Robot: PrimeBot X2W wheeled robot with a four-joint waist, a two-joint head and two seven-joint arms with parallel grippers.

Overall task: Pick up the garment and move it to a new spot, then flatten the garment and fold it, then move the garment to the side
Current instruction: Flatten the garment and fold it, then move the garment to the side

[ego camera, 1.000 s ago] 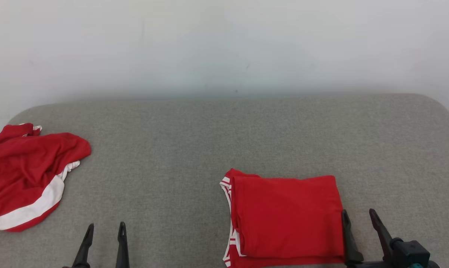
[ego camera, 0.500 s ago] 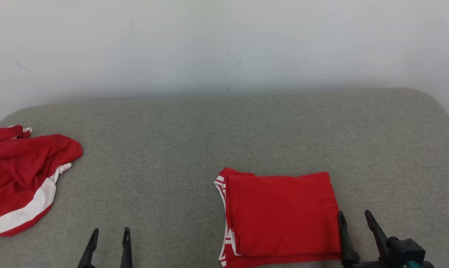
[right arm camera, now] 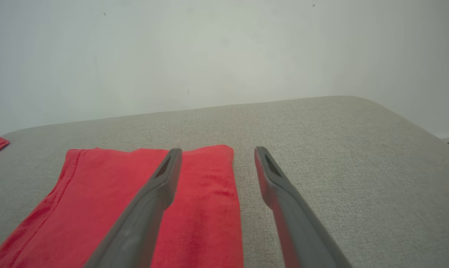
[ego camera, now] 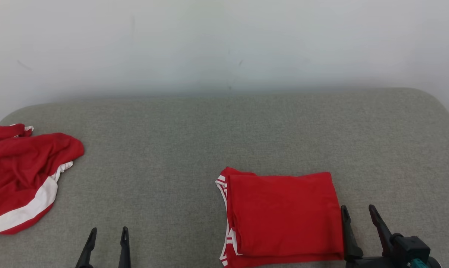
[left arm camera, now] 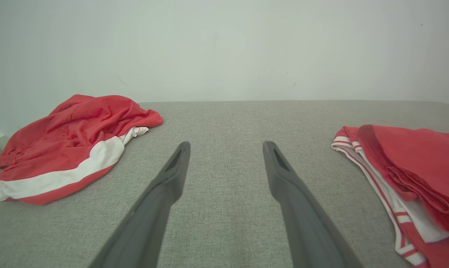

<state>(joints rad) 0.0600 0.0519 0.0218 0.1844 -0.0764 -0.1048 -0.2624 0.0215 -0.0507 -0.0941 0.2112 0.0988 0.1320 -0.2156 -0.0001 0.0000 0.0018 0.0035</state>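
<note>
Plainly, the folded garment (ego camera: pixel 284 216) lay flat on the grey table (ego camera: pixel 172 149), red with white-striped trim along its left edge. Its near edge ran down to the bottom of the head view, so a little of it was cut off there. In the right wrist view one dark finger crossed in front of the cloth and hid a strip of it.

The right pincer (ego camera: pixel 357 206) stood just beside the folded garment's right edge, spread wide and holding nothing; whether its nearer finger touched the cloth could not be told. The left pincer (ego camera: pixel 109 228), well to the left of the folded garment, was likewise spread wide and empty, its fingers cut off by the bottom of the head view.

Far to the left of the folded garment a crumpled garment (ego camera: pixel 23 175), red with a white band, sat at the table's left edge, partly cut off by the frame. Bare grey cloth lay between the two. Behind and to the right of the folded garment the table ran open to its rounded far corner and the pale wall (ego camera: pixel 224 44).
</note>
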